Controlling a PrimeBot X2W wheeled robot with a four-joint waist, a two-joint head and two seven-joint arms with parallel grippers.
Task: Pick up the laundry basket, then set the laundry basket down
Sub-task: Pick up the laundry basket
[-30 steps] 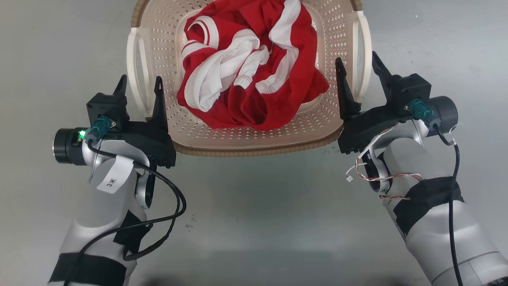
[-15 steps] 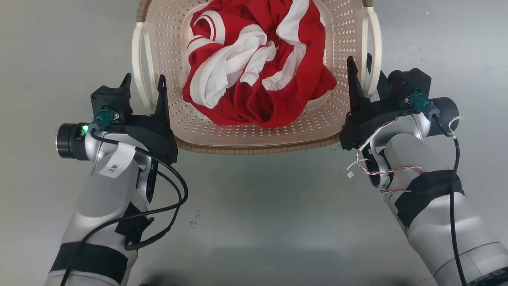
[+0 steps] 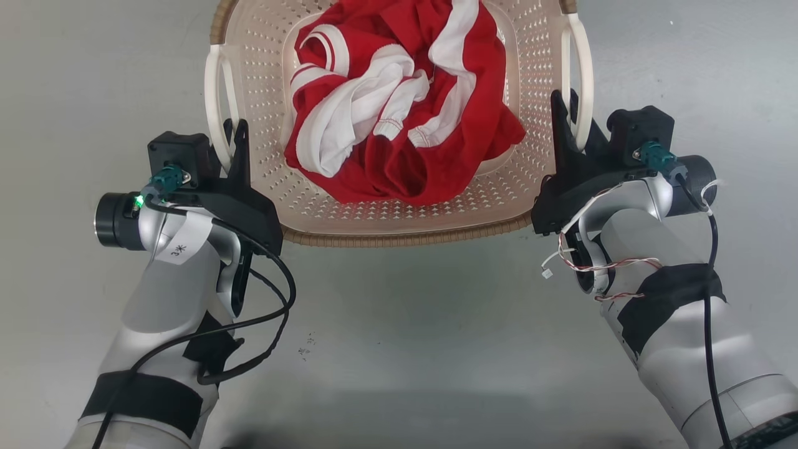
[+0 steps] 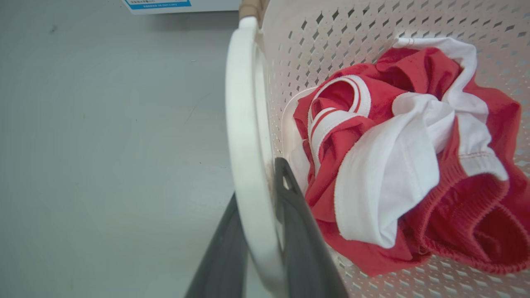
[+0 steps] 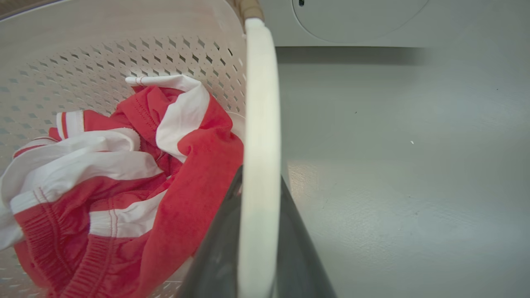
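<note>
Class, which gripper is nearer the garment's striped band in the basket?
Left. The left gripper grips the laundry basket by the handle nearer the striped band; the right gripper grips the opposite handle.

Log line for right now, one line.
phase: grasping | left gripper: shut on left handle | right gripper: shut on right handle | laundry basket: holds red-and-white garment

The right tool clasps the laundry basket's white handle between both fingers.
</note>
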